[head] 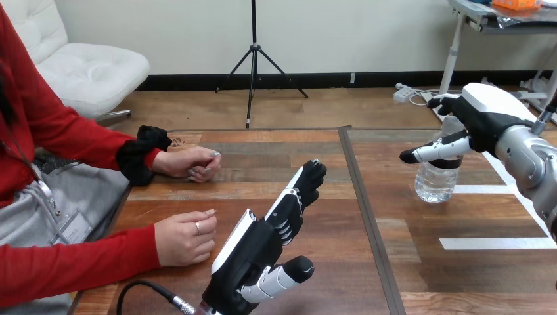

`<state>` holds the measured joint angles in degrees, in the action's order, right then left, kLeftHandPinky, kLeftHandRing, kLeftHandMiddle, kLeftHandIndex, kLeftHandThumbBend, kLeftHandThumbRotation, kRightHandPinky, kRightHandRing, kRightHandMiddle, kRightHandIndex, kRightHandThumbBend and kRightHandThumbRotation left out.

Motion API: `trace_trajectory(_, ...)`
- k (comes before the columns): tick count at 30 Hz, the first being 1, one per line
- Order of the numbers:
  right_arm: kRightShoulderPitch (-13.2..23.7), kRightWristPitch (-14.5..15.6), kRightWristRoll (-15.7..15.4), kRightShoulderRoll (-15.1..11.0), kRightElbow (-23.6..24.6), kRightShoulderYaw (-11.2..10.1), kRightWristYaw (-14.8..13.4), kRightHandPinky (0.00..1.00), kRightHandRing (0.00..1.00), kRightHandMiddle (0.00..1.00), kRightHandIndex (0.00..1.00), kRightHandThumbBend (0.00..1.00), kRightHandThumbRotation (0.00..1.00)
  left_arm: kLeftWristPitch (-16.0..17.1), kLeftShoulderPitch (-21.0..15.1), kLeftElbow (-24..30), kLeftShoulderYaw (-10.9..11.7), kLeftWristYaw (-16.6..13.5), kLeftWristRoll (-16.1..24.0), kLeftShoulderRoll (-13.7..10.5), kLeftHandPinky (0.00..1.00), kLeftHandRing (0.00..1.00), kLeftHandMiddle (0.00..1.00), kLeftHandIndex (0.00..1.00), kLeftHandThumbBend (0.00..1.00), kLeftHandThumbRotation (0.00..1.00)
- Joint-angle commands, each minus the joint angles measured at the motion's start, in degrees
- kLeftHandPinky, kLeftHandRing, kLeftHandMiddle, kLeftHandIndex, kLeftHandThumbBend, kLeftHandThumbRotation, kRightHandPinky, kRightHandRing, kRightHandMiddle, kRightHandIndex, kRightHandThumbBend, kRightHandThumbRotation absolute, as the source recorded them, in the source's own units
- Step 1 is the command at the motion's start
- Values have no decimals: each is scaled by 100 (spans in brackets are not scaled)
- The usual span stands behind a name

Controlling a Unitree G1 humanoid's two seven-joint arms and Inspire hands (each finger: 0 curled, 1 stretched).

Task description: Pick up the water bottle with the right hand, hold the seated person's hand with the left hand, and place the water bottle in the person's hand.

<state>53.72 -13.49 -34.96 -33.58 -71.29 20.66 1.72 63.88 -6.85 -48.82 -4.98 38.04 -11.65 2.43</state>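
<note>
Water bottle (436,181): clear, upright, at the right side of the worktop (394,275), just right of the seam that runs from near to far. Its base looks to be on the wood, beside a white tape strip (498,243); contact with the surface cannot be confirmed.

Right hand (489,111): comes in from the right and is open around the bottle's upper part. The thumb lies across the side facing the camera and the fingers reach round the far side. The bottle's top is hidden behind the hand.

Left hand (253,252): raised over the near middle of the worktop, turned on edge. Fingers are straight and together, pointing far and slightly right, with the thumb stuck out to the near right. It holds nothing.

Person's near hand (187,237): rests on the left of the worktop, loosely curled, just left of the left hand and not touching it.

Person's far hand (194,163): rests on the far left of the worktop, fingers bent, well apart from both robot hands and from the bottle.
</note>
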Motion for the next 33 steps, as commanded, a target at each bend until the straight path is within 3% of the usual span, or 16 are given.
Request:
trace_trajectory(1,637,14,-21,86,-46,39,11,67,88,88,90,100,56,43,-165,195,-17,-34,-87,85,100,100,100,100,100,79)
trace_trajectory(13,619,-10,51,148,-98,-4,-15,68,86,88,89,100,45,40,-145,241,-44,8,-175,53,100,100,100,100,100,80)
trace_trajectory(19,568,-136,52,140,-121,-4,-85,65,79,83,86,100,38,37,-109,276,-56,4,-219,20,100,100,100,100,100,81)
trace_trajectory(33,434,-286,140,180,-177,-81,-308,63,69,72,72,100,16,107,-86,296,-11,-18,-252,-30,100,100,100,100,100,78)
